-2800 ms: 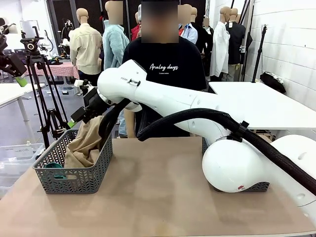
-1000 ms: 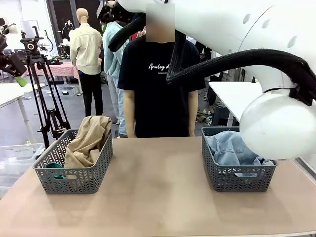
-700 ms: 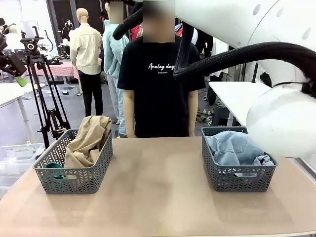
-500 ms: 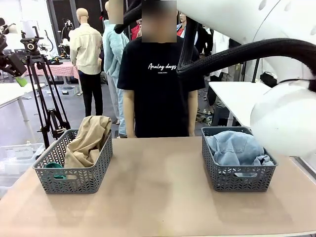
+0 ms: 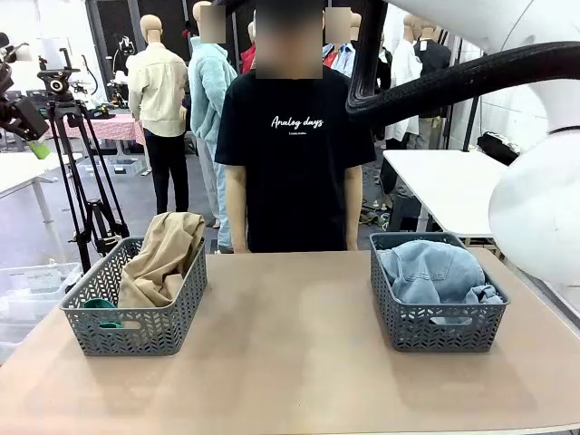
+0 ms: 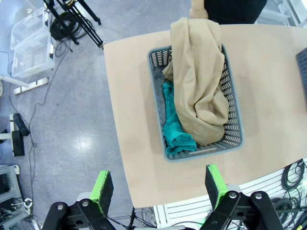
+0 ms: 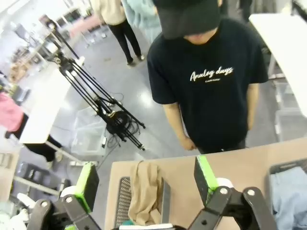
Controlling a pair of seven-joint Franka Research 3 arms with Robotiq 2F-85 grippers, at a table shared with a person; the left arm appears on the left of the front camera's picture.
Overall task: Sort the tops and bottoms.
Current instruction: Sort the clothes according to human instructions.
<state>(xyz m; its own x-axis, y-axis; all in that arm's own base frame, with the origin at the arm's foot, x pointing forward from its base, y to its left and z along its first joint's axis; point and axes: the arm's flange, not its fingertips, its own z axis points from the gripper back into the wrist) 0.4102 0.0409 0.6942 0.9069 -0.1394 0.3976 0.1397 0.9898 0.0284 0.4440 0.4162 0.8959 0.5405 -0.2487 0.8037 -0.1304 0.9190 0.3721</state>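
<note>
A: What sits in the left basket (image 5: 136, 313)?

B: Both tops. The tan-beige top (image 5: 163, 258) is heaped high and spills over the basket's far rim. The teal-green top (image 5: 98, 308) lies under it, at the near left corner. From the left wrist view, the tan one (image 6: 199, 81) covers most of that basket (image 6: 229, 98), with the teal one (image 6: 173, 127) along one side.

A: And the bottoms?

B: In the right basket (image 5: 435, 322), well apart from the left basket across the bare table (image 5: 290, 362). The pale denim shorts (image 5: 430, 272) lie on top; I cannot make out the dark pair under them.

A: Any writing?

B: The person (image 5: 290, 154) behind the table, between the two baskets, wears a black T-shirt printed "Analog days", with a smaller line below, too small to read.

A: The grippers?

B: The left gripper (image 6: 158, 184) hangs high to the left of the left basket, jaws wide with nothing between them. The right gripper (image 7: 146, 177) is also high, spread wide and empty, with the person beyond it.
</note>
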